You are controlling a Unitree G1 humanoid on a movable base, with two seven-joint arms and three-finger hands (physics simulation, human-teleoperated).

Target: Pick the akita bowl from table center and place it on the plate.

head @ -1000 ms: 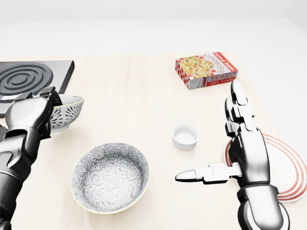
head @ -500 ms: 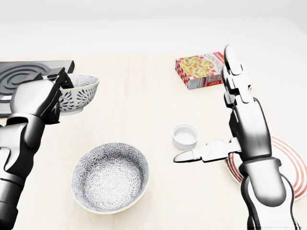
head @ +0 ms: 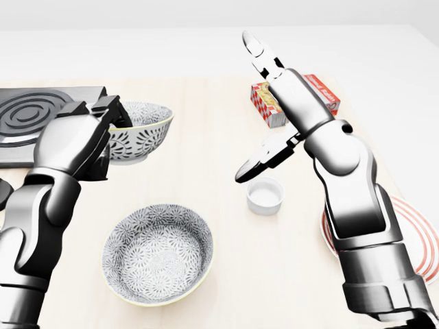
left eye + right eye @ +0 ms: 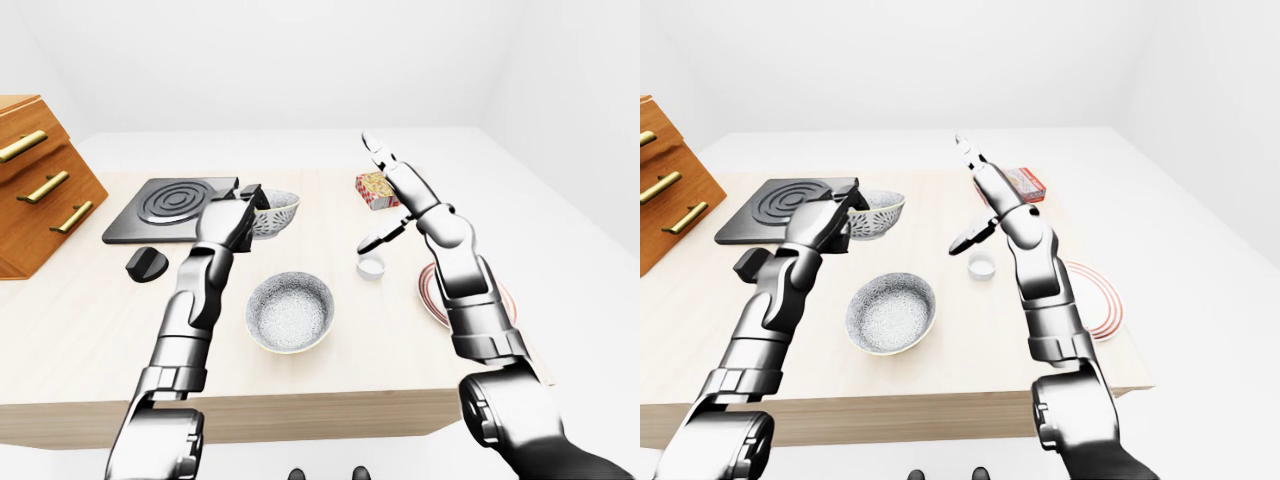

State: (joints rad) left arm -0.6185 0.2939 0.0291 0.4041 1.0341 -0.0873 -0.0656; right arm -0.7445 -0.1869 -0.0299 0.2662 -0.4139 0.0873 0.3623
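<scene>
Head view: left hand [image 3: 72, 144] is pinching the akita bowl [image 3: 140, 131] by its rim with its fingers [image 3: 113, 110], beside the hotplate [image 3: 34, 116]; right hand [image 3: 293, 101] is hovering raised, fingers spread.

The table [image 3: 206, 144] is pale matt wood, the left hand [image 3: 75, 140] and right hand [image 3: 288, 103] gleam like polished grey metal, the akita bowl [image 3: 140, 133] and larger bowl [image 3: 158, 253] look like glazed ceramic, and the cookie box [image 3: 324, 90] is printed card.

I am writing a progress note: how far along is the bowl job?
Done: the left hand grips the smaller patterned bowl by its rim; it looks lifted. In hand: the carry to the plate, at the head view's right. Left: setting it down there. The right hand is open.
</scene>
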